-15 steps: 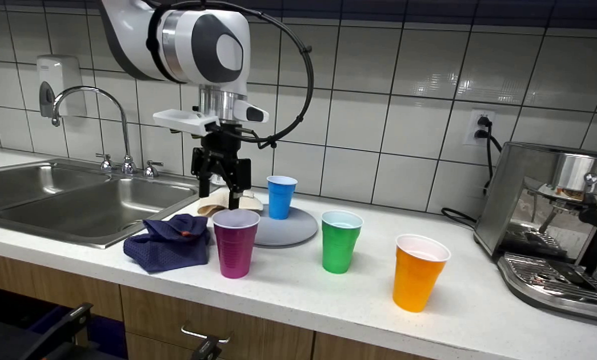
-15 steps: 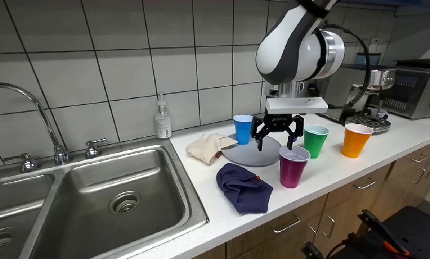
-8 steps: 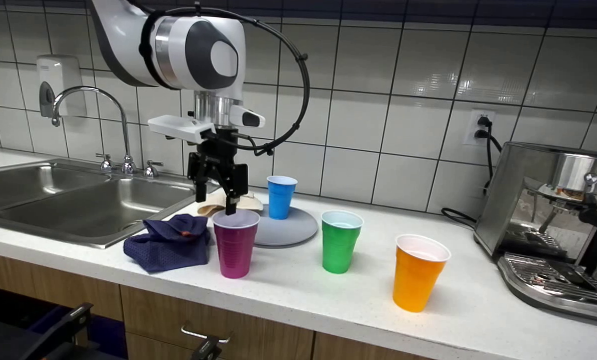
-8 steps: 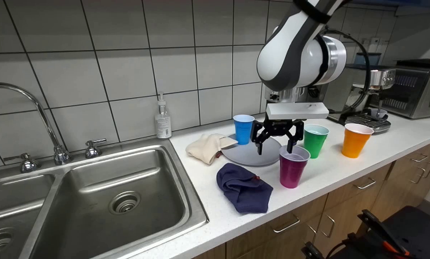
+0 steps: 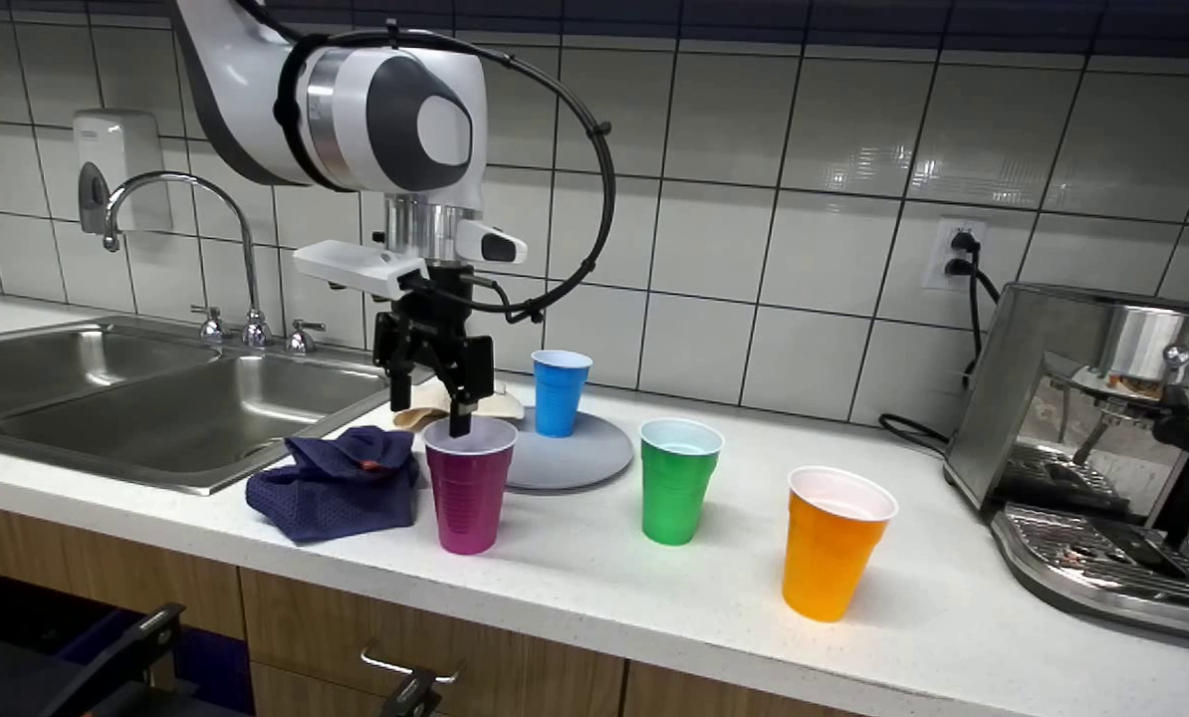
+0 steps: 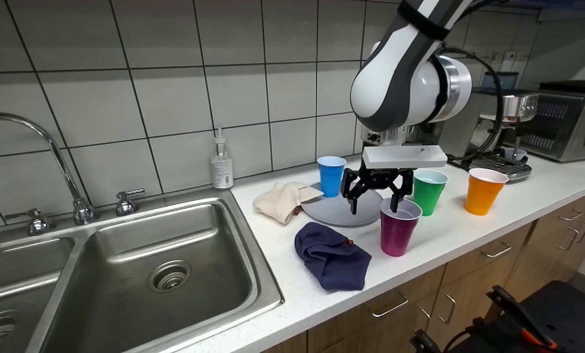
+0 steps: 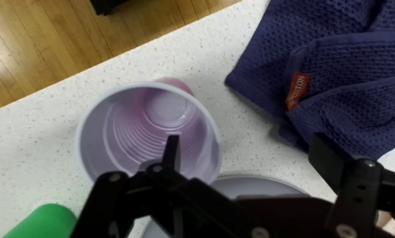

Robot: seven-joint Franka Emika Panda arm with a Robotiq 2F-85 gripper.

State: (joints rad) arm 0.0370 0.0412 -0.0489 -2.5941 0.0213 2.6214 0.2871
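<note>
The purple cup [image 6: 399, 234] stands upright on the counter [image 5: 575, 548], near its front edge and partly below the claw [image 6: 374, 205]. The claw points down with its jaws spread wide and nothing gripped between them. One finger [image 7: 172, 150] hangs at the cup's mouth, overlapping the opening in the wrist view and in both exterior views (how deep it reaches, and whether it brushes the cup, cannot be told). The second finger [image 7: 328, 162] is outside the cup, on the side toward the navy cloth [image 6: 331, 257], so the cup sits off-center, under one side of the claw only. The wrist view looks down into the cup's pale interior, ridged along the wall and ending in a round base.

The navy cloth lies crumpled just beside the cup, with a red tag [image 7: 297, 90]. Behind the cup is a gray plate [image 6: 344, 213], which carries a blue cup [image 6: 330, 176], with a beige cloth [image 6: 282, 201] at its edge. A green cup [image 5: 679, 488] and an orange cup [image 5: 833, 558] stand on the side away from the navy cloth.
</note>
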